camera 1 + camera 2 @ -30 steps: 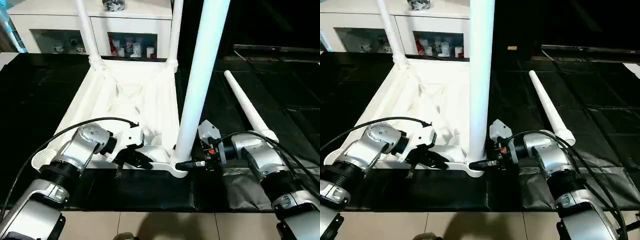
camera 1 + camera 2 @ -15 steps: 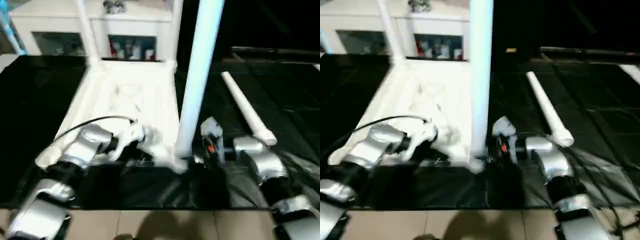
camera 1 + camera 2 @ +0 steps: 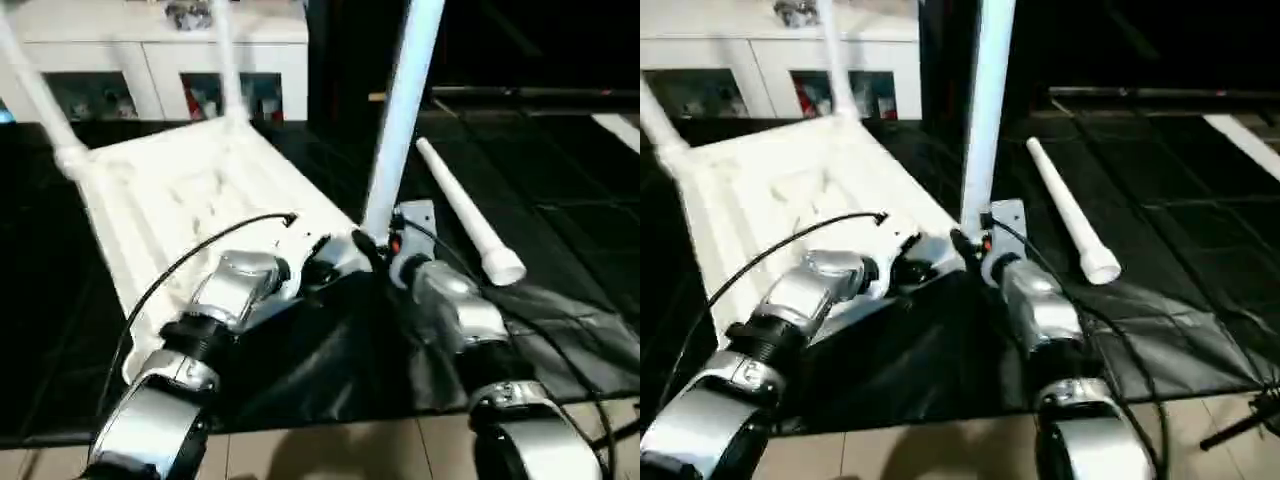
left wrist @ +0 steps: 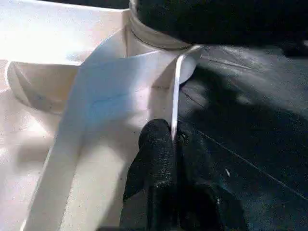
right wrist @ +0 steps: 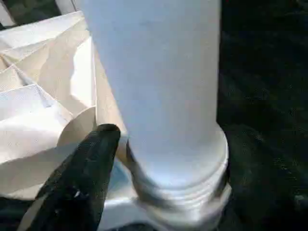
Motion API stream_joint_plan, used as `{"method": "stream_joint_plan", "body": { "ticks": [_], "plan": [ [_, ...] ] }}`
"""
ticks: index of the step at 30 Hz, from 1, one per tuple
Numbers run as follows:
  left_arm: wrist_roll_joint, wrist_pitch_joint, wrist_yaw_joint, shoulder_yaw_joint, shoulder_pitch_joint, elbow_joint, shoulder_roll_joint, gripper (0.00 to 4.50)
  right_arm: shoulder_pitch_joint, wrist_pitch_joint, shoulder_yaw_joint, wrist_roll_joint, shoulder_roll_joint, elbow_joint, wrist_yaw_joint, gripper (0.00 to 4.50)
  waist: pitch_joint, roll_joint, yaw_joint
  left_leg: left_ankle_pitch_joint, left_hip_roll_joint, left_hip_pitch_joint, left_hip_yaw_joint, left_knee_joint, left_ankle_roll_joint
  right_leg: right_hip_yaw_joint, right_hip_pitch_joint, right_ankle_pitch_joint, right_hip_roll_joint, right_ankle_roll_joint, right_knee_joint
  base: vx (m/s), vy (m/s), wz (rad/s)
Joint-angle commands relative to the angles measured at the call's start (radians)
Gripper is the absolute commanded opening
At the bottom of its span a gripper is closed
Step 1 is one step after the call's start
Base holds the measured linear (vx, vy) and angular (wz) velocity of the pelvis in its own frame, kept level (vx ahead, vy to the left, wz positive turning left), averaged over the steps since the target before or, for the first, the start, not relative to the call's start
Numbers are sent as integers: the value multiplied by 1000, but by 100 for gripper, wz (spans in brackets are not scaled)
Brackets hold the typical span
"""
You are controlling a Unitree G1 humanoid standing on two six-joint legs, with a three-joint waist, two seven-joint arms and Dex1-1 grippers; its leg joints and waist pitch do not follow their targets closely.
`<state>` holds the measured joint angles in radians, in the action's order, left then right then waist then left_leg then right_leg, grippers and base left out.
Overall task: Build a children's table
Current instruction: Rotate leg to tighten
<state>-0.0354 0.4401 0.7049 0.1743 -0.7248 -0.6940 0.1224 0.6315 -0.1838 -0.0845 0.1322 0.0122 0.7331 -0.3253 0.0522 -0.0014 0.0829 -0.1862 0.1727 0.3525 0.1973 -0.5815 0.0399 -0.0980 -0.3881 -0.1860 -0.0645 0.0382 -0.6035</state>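
Note:
The children's table lies upside down: its white ribbed top [image 3: 170,190] rests on black sheeting. Two legs [image 3: 228,60] stand in the far corners and a third leg [image 3: 400,110] stands in the near right corner socket. A loose leg [image 3: 462,212] lies to the right of it. My left gripper [image 4: 171,137] is shut on the top's thin rim beside that socket. On the socket's other side my right gripper [image 3: 372,248] is open at the base of the standing leg [image 5: 159,96]. One black finger [image 5: 82,178] sits just beside the leg's threaded collar.
A white glass-door cabinet [image 3: 150,60] stands behind the work. The black sheeting [image 3: 320,340] is bunched up under the near corner, between my forearms. Tiled floor [image 3: 350,450] runs along the near edge.
The tabletop has swung round, its far end to the left, with the near leg now leaning right. Both grippers moved with that corner, the sheeting bunched up, and the camera shifted too.

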Motion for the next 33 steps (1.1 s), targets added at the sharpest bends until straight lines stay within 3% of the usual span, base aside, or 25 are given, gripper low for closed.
{"method": "stream_joint_plan", "body": {
  "ticks": [1, 7, 9, 14, 16, 19, 21, 22, 25, 29, 33],
  "plan": [
    [33, -33, -8, -5, -48, 49, -49, 0, -21, -52, 75, 14, 95, 31, -62, 382, -67, -3, 6, -110, 62, 1, -35, 58, -60, 68, 52, -172, -108, 179, 75, 0, 0, 0],
    [19, -30, 45, 11, -28, 59, -10, 0, -40, -16, 85, -1, 60, -7, -95, 434, -62, -1, 5, -152, 65, -5, -35, 63, -50, 68, 48, -249, -108, 170, 86, 0, 0, 0],
    [10, -76, 147, 54, 1, 72, 51, 0, -79, 22, 109, -6, -20, -60, -203, 446, -61, -3, 7, -164, 67, -5, -36, 64, -49, 68, 49, -262, -107, 158, 88, 0, 0, 0],
    [12, -94, 239, 79, 28, 86, 101, 0, -108, 35, 111, 2, -103, -107, -311, 446, -69, -1, 11, -101, 69, 0, -34, 59, -69, 69, 52, -117, -105, 196, 69, 0, 0, 0],
    [14, -151, 346, 105, 49, 77, 147, 0, -135, 61, 123, 5, -196, -144, -452, 446, -71, 2, 18, -88, 69, 0, -33, 54, -83, 69, 51, -88, -106, 200, 66, 0, 0, 0],
    [20, -219, 441, 126, 65, 81, 178, 0, -142, 76, 124, 21, -249, -159, -555, 446, -71, 3, 28, -78, 72, 3, -31, 51, -99, 67, 50, -54, -102, 207, 60, 0, 0, 0],
    [28, -238, 510, 145, 74, 90, 206, 0, -141, 90, 145, 17, -295, -166, -623, 446, -69, 4, 37, -106, 76, 0, -30, 51, -93, 66, 46, -82, -103, 212, 61, 0, 0, 0],
    [25, -249, 533, 156, 73, 87, 221, 0, -140, 107, 161, 10, -322, -170, -664, 446, -69, 9, 41, -127, 76, -2, -31, 51, -82, 65, 45, -115, -105, 209, 64, 0, 0, 0],
    [16, -289, 585, 176, 67, 74, 245, 0, -129, 120, 187, 15, -371, -182, -776, 446, -66, 5, 50, -156, 78, -4, -30, 53, -64, 67, 44, -165, -105, 201, 69, 0, 0, 0],
    [7, -330, 660, 208, 64, 73, 272, 0, -118, 115, 222, 32, -399, -201, -895, 446, -66, 3, 57, -158, 77, -1, -32, 52, -65, 67, 44, -188, -107, 191, 69, 0, 0, 0],
    [-13, -382, 729, 236, 65, 74, 292, 0, -92, 148, 265, 5, -406, -163, -968, 446, -67, 4, 62, -158, 78, -3, -32, 51, -58, 67, 40, -205, -107, 188, 70, 0, 0, 0]
  ]
}}
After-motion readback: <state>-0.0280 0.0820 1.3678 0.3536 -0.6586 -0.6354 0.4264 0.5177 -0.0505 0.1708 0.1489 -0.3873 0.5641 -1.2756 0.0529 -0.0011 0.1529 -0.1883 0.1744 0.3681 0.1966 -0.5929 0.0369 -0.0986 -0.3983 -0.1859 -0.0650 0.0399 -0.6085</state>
